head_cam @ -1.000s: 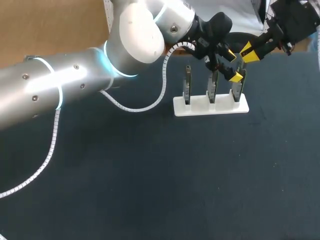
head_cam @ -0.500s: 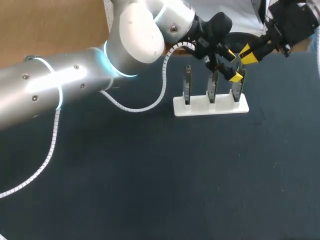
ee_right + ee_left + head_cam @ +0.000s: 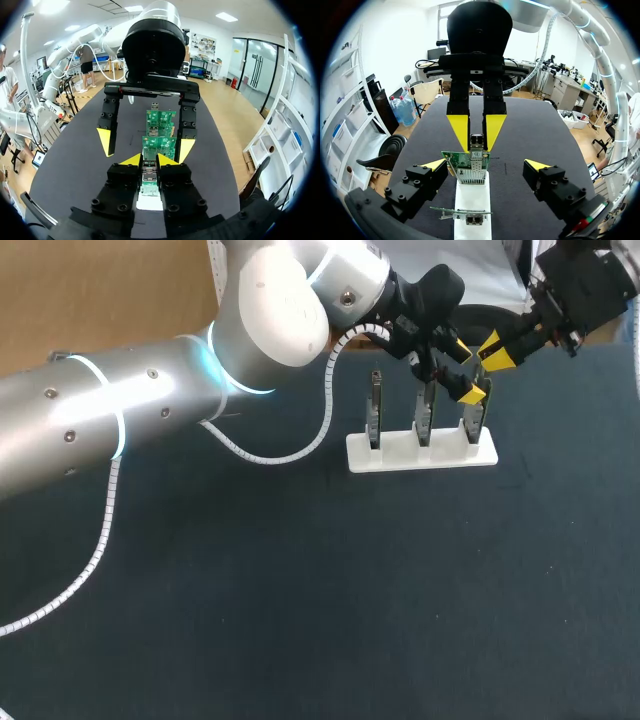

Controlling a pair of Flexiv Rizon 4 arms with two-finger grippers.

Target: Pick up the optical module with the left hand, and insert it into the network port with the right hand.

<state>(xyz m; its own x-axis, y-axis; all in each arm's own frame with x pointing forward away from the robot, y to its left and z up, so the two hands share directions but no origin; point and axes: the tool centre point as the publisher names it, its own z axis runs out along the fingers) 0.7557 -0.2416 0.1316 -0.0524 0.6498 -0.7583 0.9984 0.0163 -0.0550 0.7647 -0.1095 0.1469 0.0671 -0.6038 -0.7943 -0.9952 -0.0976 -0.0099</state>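
At upper right, right gripper [image 3: 497,348] is clenched on the silvery module [image 3: 149,176]. Left gripper [image 3: 463,370] is spread round a green board [image 3: 465,160].

Dark table [image 3: 330,600], one white stand [image 3: 421,453].
Three boards [image 3: 375,415] stand upright in the stand's slots, side by side along it.

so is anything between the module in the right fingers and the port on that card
Nothing visible. The optical module, held in the right fingers, is right at the port of the end card. The left fingers stand open either side of that card, clear of the path.
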